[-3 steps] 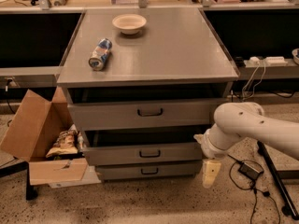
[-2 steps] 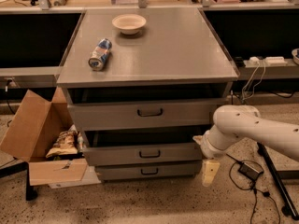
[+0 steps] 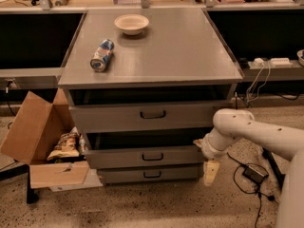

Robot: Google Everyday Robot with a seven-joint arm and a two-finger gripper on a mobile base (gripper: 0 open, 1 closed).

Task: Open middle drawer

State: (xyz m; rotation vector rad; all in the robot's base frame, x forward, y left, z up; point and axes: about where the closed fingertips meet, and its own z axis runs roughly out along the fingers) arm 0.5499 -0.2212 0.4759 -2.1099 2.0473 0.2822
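The grey cabinet has three drawers stacked one above another. The middle drawer [image 3: 118, 157] has a medium-height front with a small dark loop handle [image 3: 152, 156], and a dark gap shows above its front. My gripper [image 3: 207, 163] hangs from the white arm [image 3: 256, 134] that comes in from the right. It is low at the right end of the middle drawer's front, level with the middle and bottom drawers and well right of the handle. It holds nothing that I can see.
The tall top drawer [image 3: 109, 118] is above and the slim bottom drawer [image 3: 123, 175] below. A can [image 3: 102, 55] lies on the cabinet top beside a bowl [image 3: 131, 23]. An open cardboard box [image 3: 35, 137] with snack bags stands on the left. Cables and a power brick [image 3: 255, 173] lie on the floor to the right.
The arm has shifted very slightly to the left. The drawers have not moved.
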